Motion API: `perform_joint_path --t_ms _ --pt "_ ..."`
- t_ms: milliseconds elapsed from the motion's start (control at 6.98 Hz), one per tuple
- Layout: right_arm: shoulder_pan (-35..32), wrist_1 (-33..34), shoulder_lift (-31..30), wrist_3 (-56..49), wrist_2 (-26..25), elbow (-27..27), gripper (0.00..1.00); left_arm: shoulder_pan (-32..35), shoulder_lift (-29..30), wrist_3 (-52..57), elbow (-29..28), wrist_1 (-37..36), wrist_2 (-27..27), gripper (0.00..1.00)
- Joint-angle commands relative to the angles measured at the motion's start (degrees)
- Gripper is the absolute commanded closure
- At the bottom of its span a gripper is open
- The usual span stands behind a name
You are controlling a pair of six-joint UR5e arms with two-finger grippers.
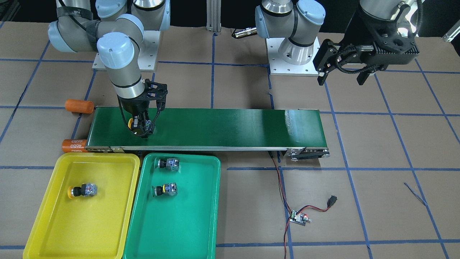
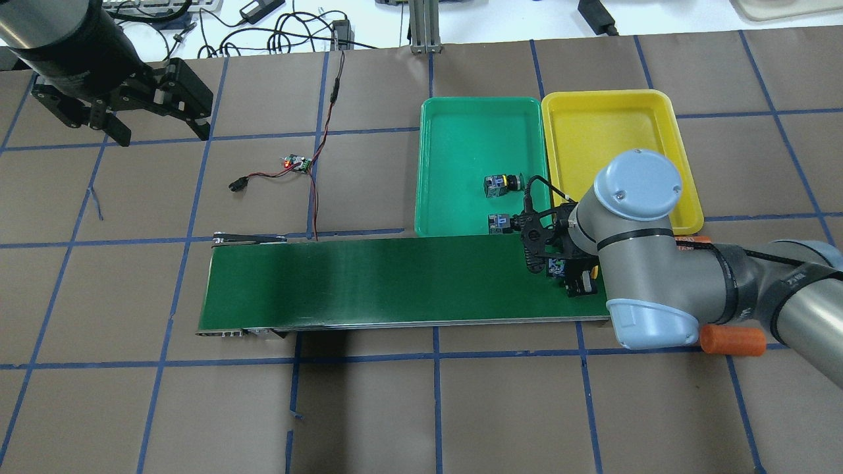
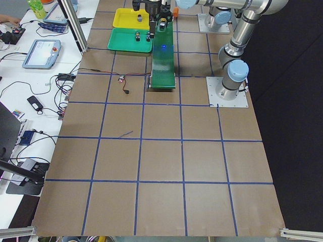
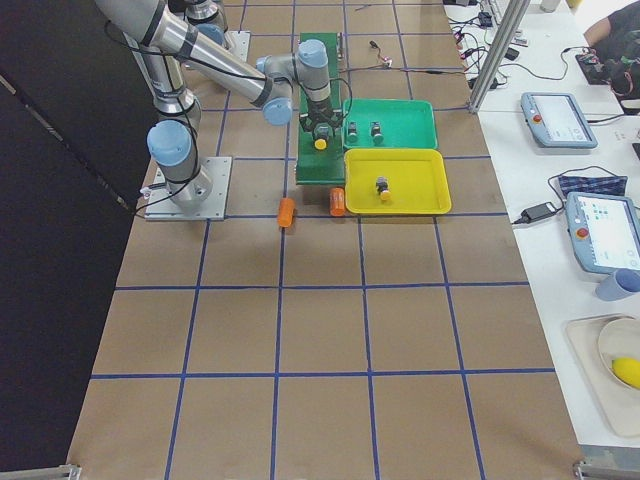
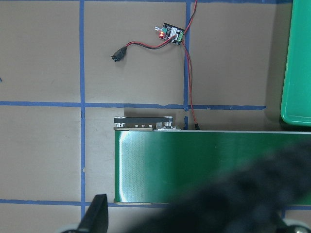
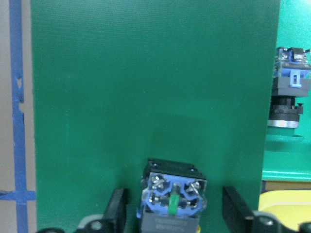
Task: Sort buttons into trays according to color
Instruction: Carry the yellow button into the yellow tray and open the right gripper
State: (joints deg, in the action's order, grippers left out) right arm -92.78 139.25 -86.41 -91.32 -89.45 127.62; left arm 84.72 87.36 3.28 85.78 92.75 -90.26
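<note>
A yellow-capped button (image 1: 134, 124) lies on its side on the dark-green conveyor belt (image 1: 222, 126). My right gripper (image 1: 142, 127) is lowered over it and open. In the right wrist view its fingers (image 6: 118, 208) stand either side of the button (image 6: 172, 199), with a gap on each side. Another yellow-capped button (image 1: 83, 190) lies in the yellow tray (image 1: 43, 223). Two buttons (image 1: 168, 164) (image 1: 165, 189) lie in the green tray (image 1: 176, 230). My left gripper (image 1: 341, 77) hangs open and empty, high above the table beyond the belt's other end.
Two orange cylinders (image 1: 79, 106) (image 1: 73, 145) lie at the belt's end near the trays. A small controller board (image 1: 299, 217) with red and black wires lies on the brown paper beside the belt's other end. The trays sit side by side against the belt's long edge.
</note>
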Motion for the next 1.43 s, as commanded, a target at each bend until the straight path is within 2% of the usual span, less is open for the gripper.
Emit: perform_joint_path --t_ms 0,286,573,716,859,1146,1289 --pt "0.3 0.8 0.4 -1.2 -0.2 -3.0 0.74 0.0 0.0 0.0 0.0 0.1 0.0 0.0" --pt "0.4 0.0 7.7 -1.4 -3.3 -13.5 0.77 0.0 0.0 0.0 0.0 0.1 -0.1 0.0" --pt "3.4 -0.9 18.3 -1.8 -3.3 -24.5 0.76 0.0 0.0 0.0 0.0 0.0 0.0 0.0" --pt "6.4 -1.3 20.3 -4.9 -2.8 -25.0 0.75 0.0 0.0 0.0 0.0 0.0 0.0 0.0" --pt "10.0 -1.3 20.8 -7.9 -2.0 -24.5 0.58 0.0 0.0 0.0 0.0 0.0 0.0 0.0" --pt "11.0 -2.0 20.9 -8.4 0.6 -24.4 0.0 -0.1 0.0 0.1 0.0 0.0 0.0 0.0" --pt "10.9 -2.7 20.7 -8.4 0.7 -24.4 0.0 -0.1 0.0 0.0 0.0 0.0 0.0 0.0"
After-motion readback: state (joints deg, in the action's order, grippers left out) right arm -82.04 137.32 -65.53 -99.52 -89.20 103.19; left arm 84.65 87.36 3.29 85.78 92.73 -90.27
